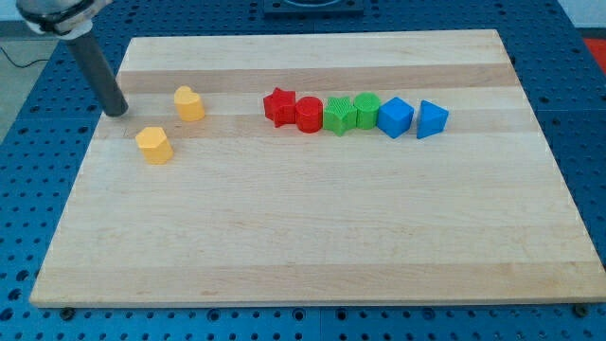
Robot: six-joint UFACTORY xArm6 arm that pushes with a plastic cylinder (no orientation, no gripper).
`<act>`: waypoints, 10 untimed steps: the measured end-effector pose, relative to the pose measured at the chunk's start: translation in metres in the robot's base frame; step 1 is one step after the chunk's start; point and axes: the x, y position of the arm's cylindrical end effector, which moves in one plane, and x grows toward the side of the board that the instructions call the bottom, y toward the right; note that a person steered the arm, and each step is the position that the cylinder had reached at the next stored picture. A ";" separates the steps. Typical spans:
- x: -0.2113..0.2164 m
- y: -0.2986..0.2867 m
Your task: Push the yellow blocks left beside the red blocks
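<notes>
Two yellow blocks lie at the view's left of the wooden board: a heart-shaped one (189,103) and a hexagonal one (153,144) below and left of it. A red star (278,105) and a red cylinder (309,115) touch each other near the middle, at the left end of a row of blocks. My tip (116,111) rests on the board at the far left, left of the yellow heart and above the yellow hexagon, touching neither.
Right of the red cylinder the row goes on with two green blocks (339,116) (366,110), a blue cube (395,117) and a blue wedge (432,119). The wooden board (303,227) lies on a blue perforated table.
</notes>
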 end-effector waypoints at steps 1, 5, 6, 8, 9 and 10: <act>0.001 0.046; 0.005 0.083; -0.015 0.071; -0.016 0.093; -0.016 0.106; -0.012 0.118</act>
